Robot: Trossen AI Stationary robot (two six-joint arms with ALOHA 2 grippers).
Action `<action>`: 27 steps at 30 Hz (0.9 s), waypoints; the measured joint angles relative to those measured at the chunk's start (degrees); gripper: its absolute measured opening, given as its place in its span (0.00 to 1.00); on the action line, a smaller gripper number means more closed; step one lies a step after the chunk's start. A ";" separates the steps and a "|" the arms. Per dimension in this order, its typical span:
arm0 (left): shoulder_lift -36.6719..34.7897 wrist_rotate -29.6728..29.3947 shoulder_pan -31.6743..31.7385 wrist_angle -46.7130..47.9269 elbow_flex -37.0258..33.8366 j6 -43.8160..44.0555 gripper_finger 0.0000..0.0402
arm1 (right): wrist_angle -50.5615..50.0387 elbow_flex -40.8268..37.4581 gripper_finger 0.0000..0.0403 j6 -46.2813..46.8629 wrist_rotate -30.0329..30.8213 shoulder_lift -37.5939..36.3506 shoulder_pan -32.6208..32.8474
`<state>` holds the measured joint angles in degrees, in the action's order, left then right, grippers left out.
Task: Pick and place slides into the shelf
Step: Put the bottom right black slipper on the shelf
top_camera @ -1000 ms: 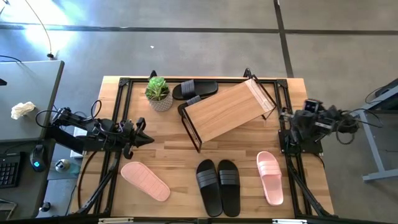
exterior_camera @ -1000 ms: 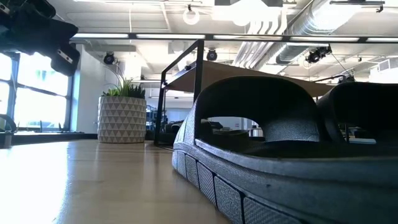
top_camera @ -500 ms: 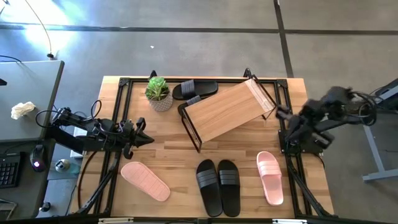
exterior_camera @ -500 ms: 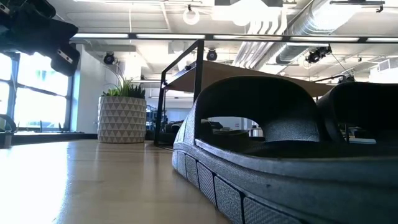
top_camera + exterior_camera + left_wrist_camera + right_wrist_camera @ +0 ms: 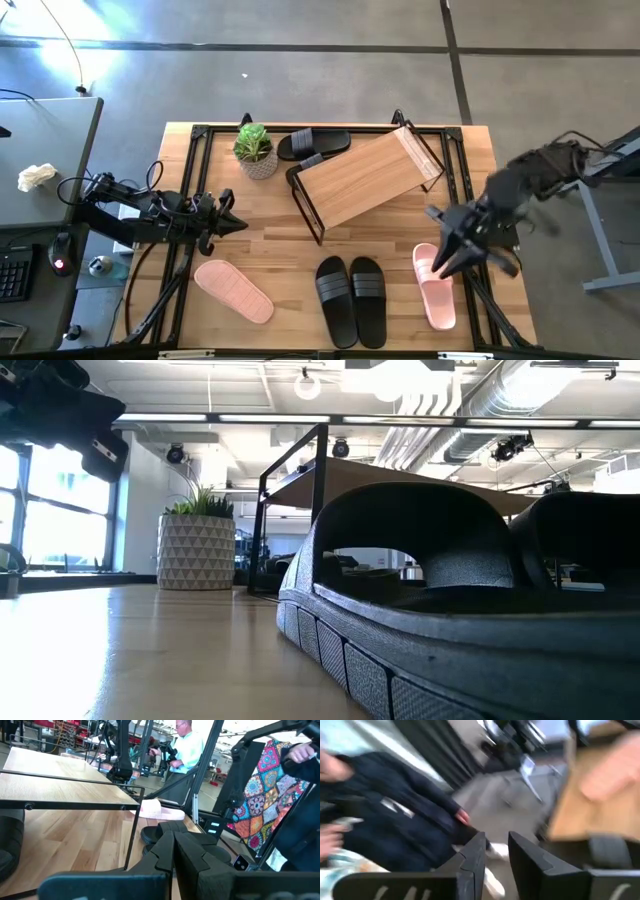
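Six slides lie on the worktop, as I read them from the high view. A pair of black slides sits side by side near the front edge. One pink slide lies at an angle to the pair's left. A second pink slide lies to the pair's right. Two more black slides rest at the back edge, between the potted plant and the shelf, with one partly under the shelf. The shelf stands skewed across the middle of the worktop, its pale wood board uppermost, and I see no slide on that board.

The right gripper hangs over the strap end of the right-hand pink slide. Whether it touches the slide I cannot tell. In the right wrist view its jaws stand slightly parted with nothing between them, and the picture is smeared.

The left gripper waits low over the left side of the worktop, well apart from every slide, jaws clenched on nothing. Its wrist view looks past the shelf board toward the right-hand pink slide and the black pair.

From the low view, one black slide fills the foreground, with the plant pot and the shelf frame behind it.

A person in a pale shirt stands in the room beyond the worktop.
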<state>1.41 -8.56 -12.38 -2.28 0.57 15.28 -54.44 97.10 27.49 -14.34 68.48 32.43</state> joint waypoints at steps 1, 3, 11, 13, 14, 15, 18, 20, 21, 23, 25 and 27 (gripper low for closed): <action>0.00 0.00 0.00 0.00 0.01 -0.01 0.00 | -3.91 2.43 0.19 1.04 3.77 2.08 1.65; 0.00 0.00 0.00 0.00 0.01 0.00 0.00 | -11.57 6.83 0.19 2.77 11.08 6.04 4.75; 0.00 0.00 0.00 -0.02 0.01 -0.01 0.00 | -29.93 15.67 0.19 10.14 30.08 22.94 13.22; 0.00 0.00 0.00 0.00 0.01 0.00 0.00 | -31.25 15.31 0.19 11.32 32.35 26.77 14.06; 0.00 0.00 0.00 0.00 0.01 0.01 0.00 | -31.58 14.90 0.19 12.15 33.32 28.79 14.29; 0.00 0.00 0.00 0.00 0.01 0.01 0.00 | -31.96 14.51 0.19 13.05 33.90 30.81 14.41; 0.00 0.00 0.00 -0.01 0.01 0.01 0.00 | -32.40 14.22 0.19 15.03 33.97 37.44 14.59; 0.00 0.00 0.00 0.00 0.01 0.01 0.00 | -32.40 14.22 0.19 16.14 33.54 41.73 14.59; 0.00 0.00 0.00 -0.01 0.01 0.00 0.00 | -32.34 14.22 0.19 16.86 33.30 43.78 14.59; 0.00 0.00 0.00 0.00 0.00 0.01 0.00 | -32.34 14.22 0.19 18.95 33.04 47.83 14.57; 0.00 0.00 0.00 -0.02 0.01 0.01 0.00 | -32.21 14.19 0.19 20.79 32.35 51.41 14.59; 0.00 0.00 0.00 -0.01 0.01 0.00 0.00 | -31.65 14.16 0.19 22.75 32.21 54.26 14.70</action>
<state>1.41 -8.56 -12.38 -2.29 0.58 15.28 -86.09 111.26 50.24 17.88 122.74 47.13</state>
